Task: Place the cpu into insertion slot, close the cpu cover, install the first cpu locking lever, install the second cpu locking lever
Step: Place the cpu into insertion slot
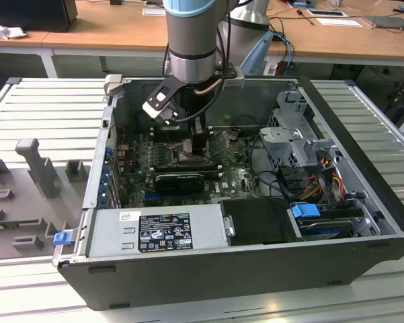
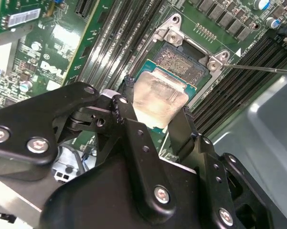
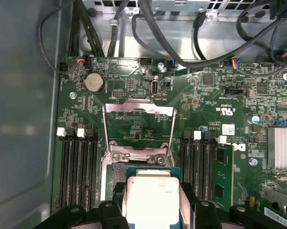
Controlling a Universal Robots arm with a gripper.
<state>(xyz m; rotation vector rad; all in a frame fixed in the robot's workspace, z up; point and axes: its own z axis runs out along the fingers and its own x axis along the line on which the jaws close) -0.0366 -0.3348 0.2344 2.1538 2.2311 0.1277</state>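
Because the cpu cover (image 3: 138, 107) stands swung open, leaving the insertion slot (image 2: 181, 62) bare, my gripper (image 2: 157, 109) pinches the cpu (image 2: 155, 95) by two opposite edges, metal face up, level just above that slot.

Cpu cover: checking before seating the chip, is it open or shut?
Open. The cpu cover is flipped back off the socket, leaving its contacts bare.

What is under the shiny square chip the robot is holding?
The insertion slot lies under the cpu: part of its bed of tiny contacts shows in the second wrist view. The rest is covered by the cpu and the jaws gripping it.
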